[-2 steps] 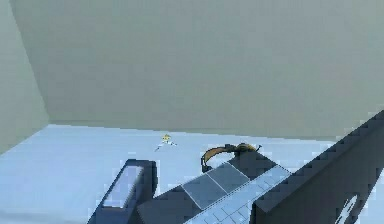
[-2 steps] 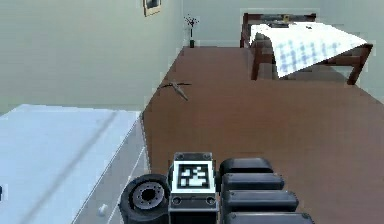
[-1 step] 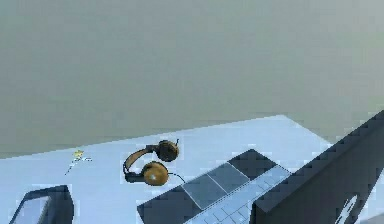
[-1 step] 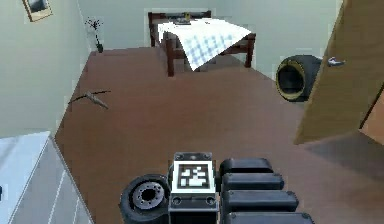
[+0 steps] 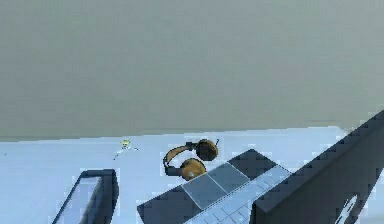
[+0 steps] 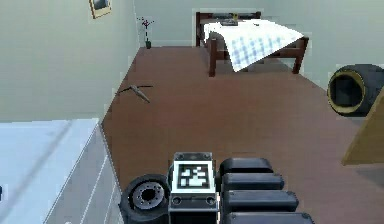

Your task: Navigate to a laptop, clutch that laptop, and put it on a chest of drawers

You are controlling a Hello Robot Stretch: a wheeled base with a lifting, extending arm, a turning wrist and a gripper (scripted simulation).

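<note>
Since the laptop (image 5: pixel 235 190) already lies close under our forward view, at its lower right on the pale worktop (image 5: pixel 40 165), we judge the drive toward it nearly done and the grasp to be the step in hand. Its lid stands up as a dark panel rising toward the right edge, and the keyboard half stretches toward the view's lower middle. A pair of orange headphones (image 5: pixel 190 158) rests just beyond the keyboard's far corner. A small yellow-green thing (image 5: pixel 123 147) lies farther left, and a flat dark-rimmed slab (image 5: pixel 85 198) sits near the bottom edge.

In the arm side view the arm (image 6: pixel 255 190) sits low at the bottom edge, with 1 white marker square (image 6: pixel 195 177) and the end effector (image 6: pixel 148 197) as a dark round body left of it. We cannot make out its fingers, so we cannot tell their state or whether it holds anything. A pale unit (image 6: pixel 60 170) with what look like drawer fronts fills the lower left. Beyond it lie brown floor (image 6: pixel 230 110) and, well apart, a bed (image 6: pixel 250 40).

Because the arm reaches sideways while the laptop lies ahead, we think the base must turn to bring the worktop to that side. The arm then has to rise above it and extend, clear of the headphones. The upright lid may make the grip awkward. Placing it on a chest of drawers is not yet begun.
</note>
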